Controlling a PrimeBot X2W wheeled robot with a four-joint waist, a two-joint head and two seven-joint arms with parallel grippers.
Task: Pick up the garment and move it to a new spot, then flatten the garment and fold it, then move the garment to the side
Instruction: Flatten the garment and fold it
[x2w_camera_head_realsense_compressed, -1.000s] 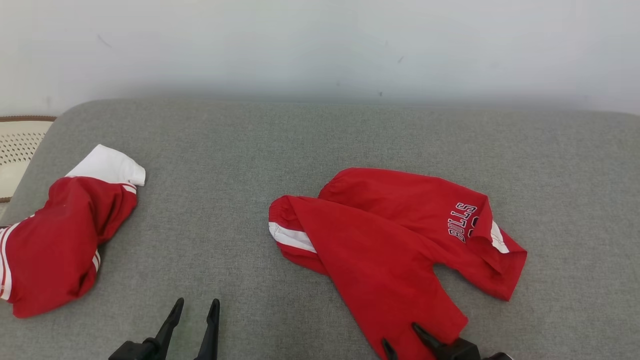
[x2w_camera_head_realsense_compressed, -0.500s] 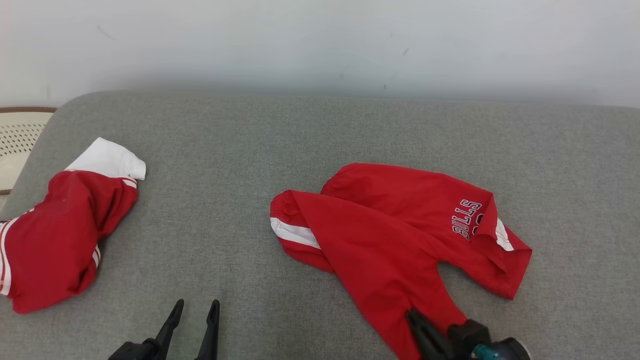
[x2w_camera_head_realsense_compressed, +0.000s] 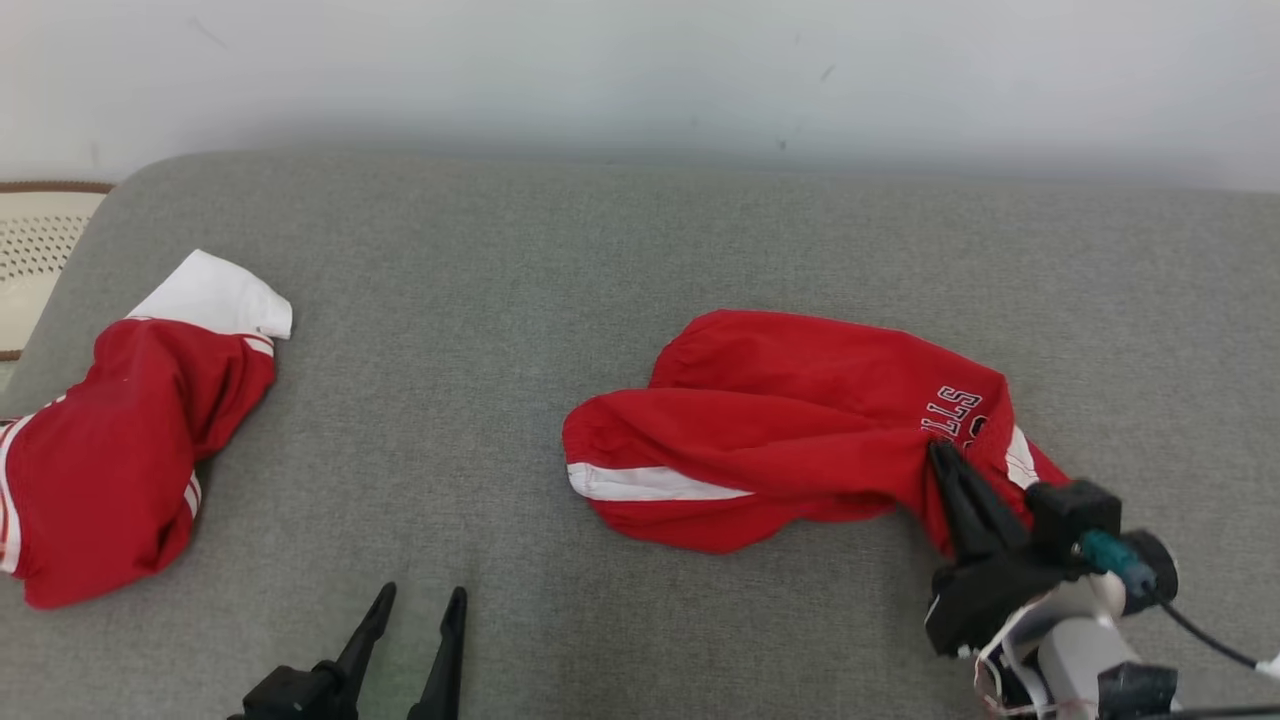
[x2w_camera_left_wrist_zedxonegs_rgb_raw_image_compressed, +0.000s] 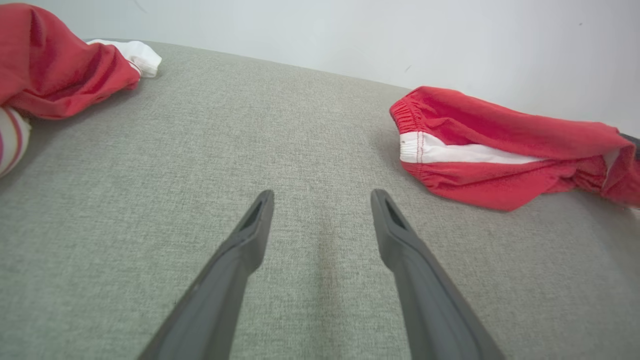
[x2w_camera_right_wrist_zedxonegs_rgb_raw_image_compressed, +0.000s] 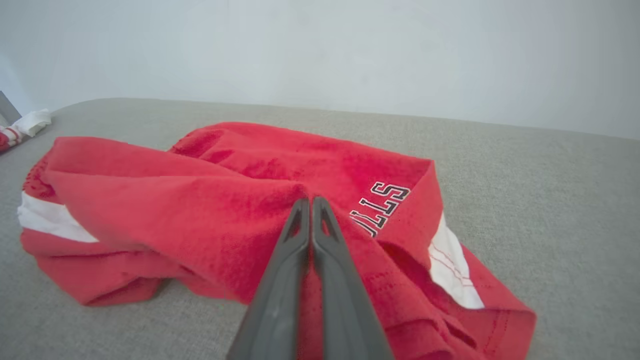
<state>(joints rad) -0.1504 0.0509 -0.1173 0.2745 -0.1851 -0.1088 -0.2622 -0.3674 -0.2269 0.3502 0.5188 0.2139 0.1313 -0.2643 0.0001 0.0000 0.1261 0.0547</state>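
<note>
The red shorts (x2w_camera_head_realsense_compressed: 790, 420) lie bunched right of centre in the head view, on the grey cushion (x2w_camera_head_realsense_compressed: 480, 300) that fills most of that frame below the white wall (x2w_camera_head_realsense_compressed: 640, 70). Their elastic waistband points toward the frame's left, a white stripe runs along the lower fold, and black-and-white lettering shows near the right end. The right gripper (x2w_camera_right_wrist_zedxonegs_rgb_raw_image_compressed: 311, 201) reaches in from the lower right of the head view. In the right wrist view its two dark fingers are pressed together, pinching a ridge of red cloth just left of the lettering, and the fabric rises in a fold to meet the fingertips. The left gripper (x2w_camera_left_wrist_zedxonegs_rgb_raw_image_compressed: 322, 195) sits at the bottom edge of the head view, left of centre. Its fingers are spread apart with nothing between them, over bare cushion and well apart from the shorts. A second red garment (x2w_camera_head_realsense_compressed: 110, 450), with white trim and a white end, lies crumpled at the left edge of the head view. A cream perforated object (x2w_camera_head_realsense_compressed: 35, 270) shows past the cushion's upper left corner.
</note>
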